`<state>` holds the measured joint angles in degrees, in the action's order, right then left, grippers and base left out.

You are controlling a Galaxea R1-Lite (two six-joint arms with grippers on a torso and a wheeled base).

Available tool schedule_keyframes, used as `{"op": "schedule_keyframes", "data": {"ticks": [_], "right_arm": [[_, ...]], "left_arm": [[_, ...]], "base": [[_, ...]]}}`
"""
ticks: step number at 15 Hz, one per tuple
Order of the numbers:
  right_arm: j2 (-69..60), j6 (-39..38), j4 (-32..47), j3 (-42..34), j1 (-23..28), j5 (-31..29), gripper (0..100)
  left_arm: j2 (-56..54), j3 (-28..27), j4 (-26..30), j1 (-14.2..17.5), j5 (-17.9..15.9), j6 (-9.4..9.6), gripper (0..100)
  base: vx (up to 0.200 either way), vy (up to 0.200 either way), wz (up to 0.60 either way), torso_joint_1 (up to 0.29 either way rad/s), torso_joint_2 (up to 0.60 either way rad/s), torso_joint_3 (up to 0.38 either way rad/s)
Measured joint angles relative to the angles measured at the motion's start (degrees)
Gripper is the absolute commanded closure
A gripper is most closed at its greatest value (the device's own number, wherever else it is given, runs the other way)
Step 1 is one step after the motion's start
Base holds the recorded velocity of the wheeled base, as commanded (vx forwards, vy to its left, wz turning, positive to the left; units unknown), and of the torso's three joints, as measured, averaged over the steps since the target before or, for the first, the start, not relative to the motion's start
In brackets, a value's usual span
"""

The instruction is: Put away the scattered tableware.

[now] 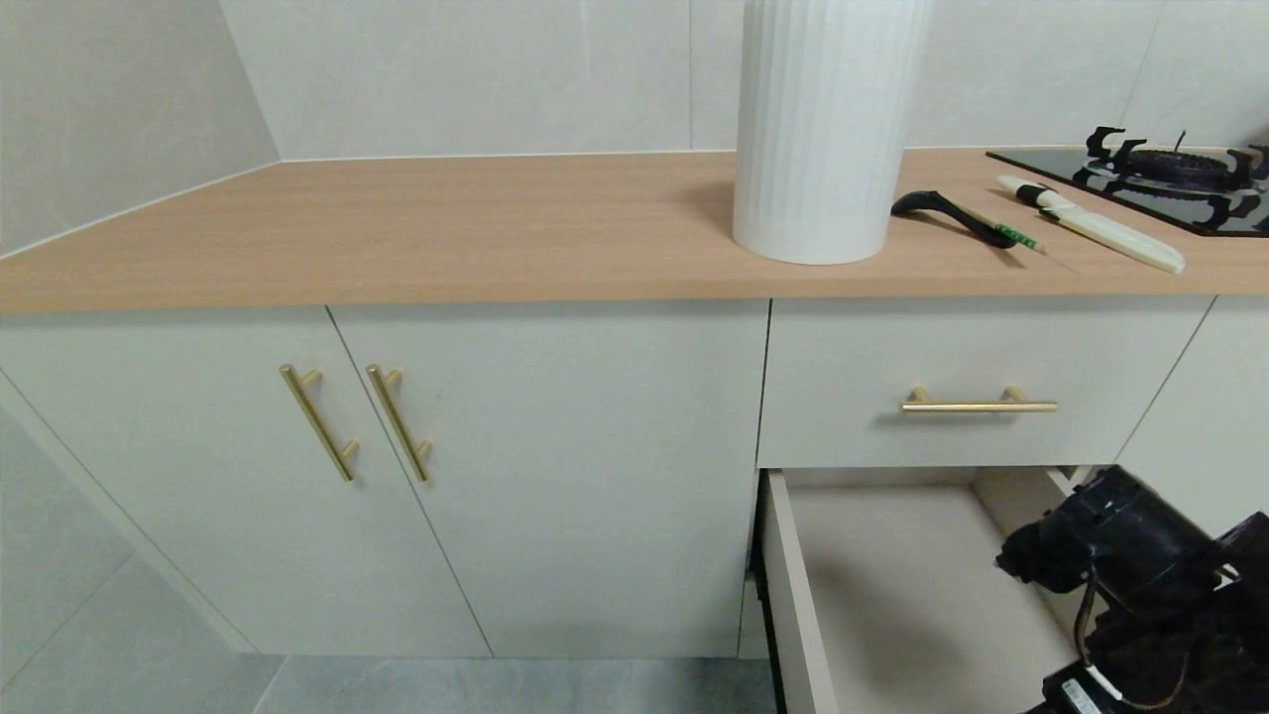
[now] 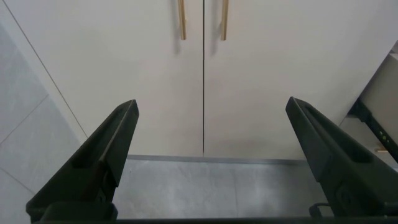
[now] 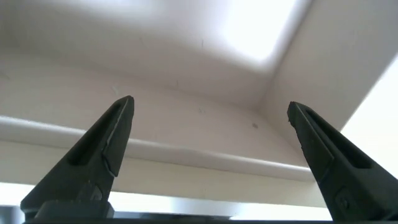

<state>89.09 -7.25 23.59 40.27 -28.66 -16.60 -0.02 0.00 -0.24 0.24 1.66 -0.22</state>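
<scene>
On the wooden counter [image 1: 446,228] at the right lie a black spoon [image 1: 947,213], a thin stick with a green band [image 1: 1013,236] and a white knife [image 1: 1095,226]. A tall white ribbed holder [image 1: 823,129] stands just left of them. Below, the lower drawer [image 1: 892,595] is pulled out, with bare bottom showing. My right gripper [image 3: 211,106] is open, with nothing between its fingers, and faces the drawer's pale inner walls. My left gripper [image 2: 211,107] is open and holds nothing. It hangs low before the two cabinet doors [image 2: 203,74].
A black gas hob [image 1: 1170,178] sits at the counter's far right. The upper drawer [image 1: 979,405] is shut, with a gold bar handle. Two gold handles [image 1: 317,421] mark the shut double doors at left. Grey floor [image 2: 205,186] lies under the left gripper.
</scene>
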Motion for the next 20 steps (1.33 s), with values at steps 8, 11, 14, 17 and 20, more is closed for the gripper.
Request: {"op": "schedule_keyframes", "data": {"ticks": [8, 11, 14, 17, 20], "right_arm": [[-16.7, -1.4, -0.8, 5.7, 2.7, 0.2, 0], [-18.6, -1.1, -1.7, 5.8, 3.3, 0.2, 0], [-19.2, -1.1, -1.8, 5.8, 3.4, 0.2, 0], [-19.3, -1.0, -1.8, 5.8, 3.4, 0.1, 0], [-19.3, -1.0, -1.8, 5.7, 3.4, 0.1, 0]], "left_arm": [[0.0, 0.0, 0.0, 0.0, 0.0, 0.01, 0], [0.0, 0.0, 0.0, 0.0, 0.0, 0.01, 0], [0.0, 0.0, 0.1, 0.0, 0.0, 0.0, 0], [0.0, 0.0, 0.0, 0.0, 0.0, 0.0, 0], [0.0, 0.0, 0.0, 0.0, 0.0, 0.0, 0]], "base": [[0.0, 0.0, 0.0, 0.0, 0.0, 0.0], [0.0, 0.0, 0.0, 0.014, -0.07, -0.058], [0.0, 0.0, 0.0, 0.077, -0.23, -0.284], [0.0, 0.0, 0.0, 0.119, -0.52, -0.312], [0.0, 0.0, 0.0, 0.16, -0.47, -0.3]]}}
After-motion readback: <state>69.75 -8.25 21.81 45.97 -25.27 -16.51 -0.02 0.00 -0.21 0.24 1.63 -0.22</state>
